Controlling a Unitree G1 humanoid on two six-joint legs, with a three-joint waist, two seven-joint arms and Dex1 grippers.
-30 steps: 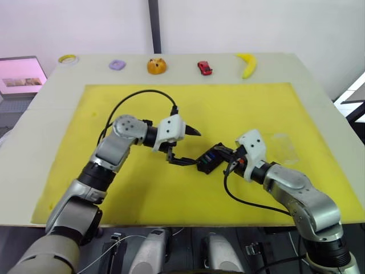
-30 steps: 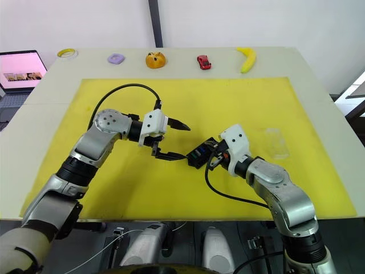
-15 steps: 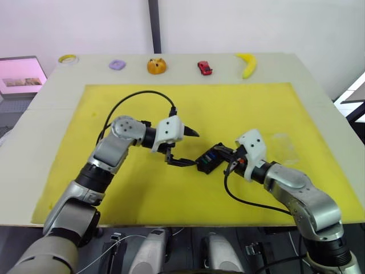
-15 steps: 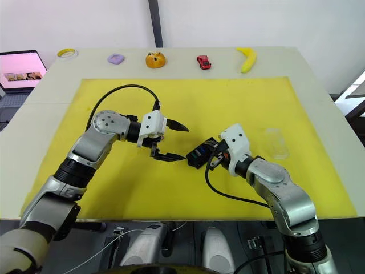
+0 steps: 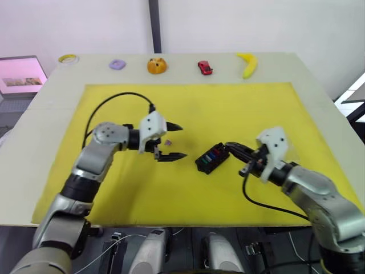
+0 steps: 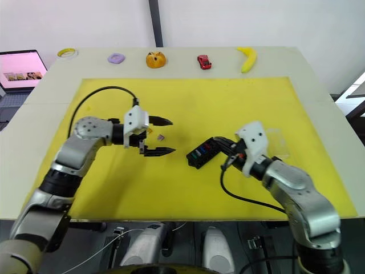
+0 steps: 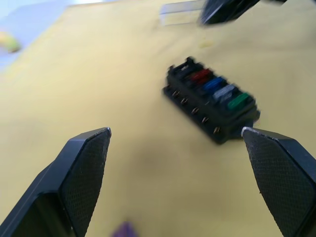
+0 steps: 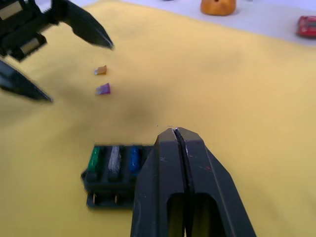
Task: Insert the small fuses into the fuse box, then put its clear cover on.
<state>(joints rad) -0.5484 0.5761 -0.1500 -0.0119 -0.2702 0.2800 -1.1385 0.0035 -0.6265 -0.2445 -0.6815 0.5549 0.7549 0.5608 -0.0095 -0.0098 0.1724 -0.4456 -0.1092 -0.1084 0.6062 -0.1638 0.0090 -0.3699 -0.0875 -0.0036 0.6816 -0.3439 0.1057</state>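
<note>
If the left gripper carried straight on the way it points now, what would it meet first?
Most likely the fuse box: in the left wrist view it lies ahead between the open jaws of the left gripper, with bare yellow mat between them. Depth is hard to judge.

fuse box (image 5: 212,159) mid-mat | left gripper (image 5: 173,141) spread | purple fuse (image 5: 169,141) between jaws

Fuse box (image 5: 212,158) mid-mat (image 5: 114,188); loose fuse (image 6: 161,137) left; cover (image 6: 276,142) right.
</note>
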